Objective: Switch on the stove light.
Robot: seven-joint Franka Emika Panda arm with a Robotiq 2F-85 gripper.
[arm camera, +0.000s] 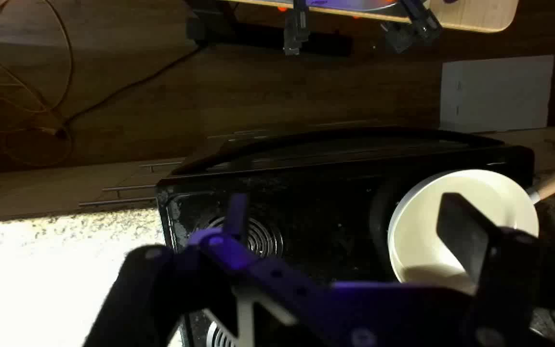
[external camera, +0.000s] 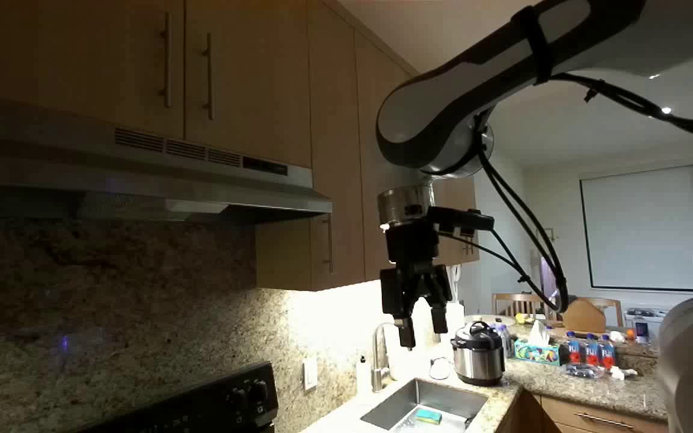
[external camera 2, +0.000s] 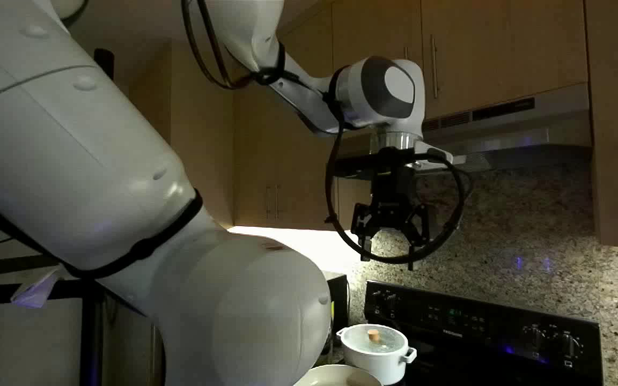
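The stove hood (external camera: 202, 174) hangs under the upper cabinets and also shows in an exterior view (external camera 2: 561, 126). A dark control strip (external camera: 265, 165) sits on its front face, also seen in an exterior view (external camera 2: 503, 109). Its switches are too small to make out. The wall under the hood is dark, and no lit lamp shows there. My gripper (external camera: 423, 325) points down, its fingertips lower than the hood. In both exterior views (external camera 2: 388, 257) the fingers are apart with nothing between them. In the wrist view the open fingers (arm camera: 345, 221) are above the stove top (arm camera: 325, 207).
A white lidded pot (external camera 2: 376, 351) and a cream pan (arm camera: 465, 226) stand on the stove. The stove's back panel (external camera 2: 480, 321) has knobs. Cabinet handles (external camera: 209, 75) stick out above the hood. A sink (external camera: 425, 397), faucet (external camera: 378, 355) and steel cooker (external camera: 479, 355) are beyond.
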